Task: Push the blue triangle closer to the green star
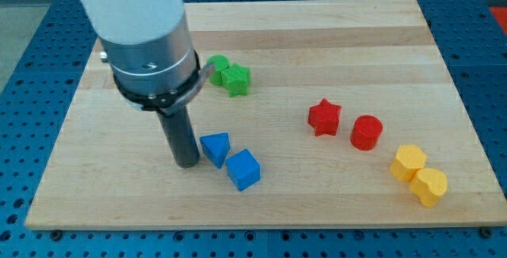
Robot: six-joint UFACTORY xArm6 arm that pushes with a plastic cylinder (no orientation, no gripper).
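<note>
Wooden board [333, 44], my tip [187, 163] just left of blue triangle [215, 147], green star [235, 79] above, no end effector jaws to judge.

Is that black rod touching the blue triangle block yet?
Cannot tell for sure. My tip sits right at the blue triangle on its view's-left side; no clear gap shows between them.

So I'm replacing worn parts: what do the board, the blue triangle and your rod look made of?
The board looks like pale wood, satin finish: grain lines run along it. The blue triangle looks like matte painted wood or plastic; its even colour leaves that open. My rod, with my tip just left of the triangle, looks like dark metal or plastic with a slight sheen.
</note>
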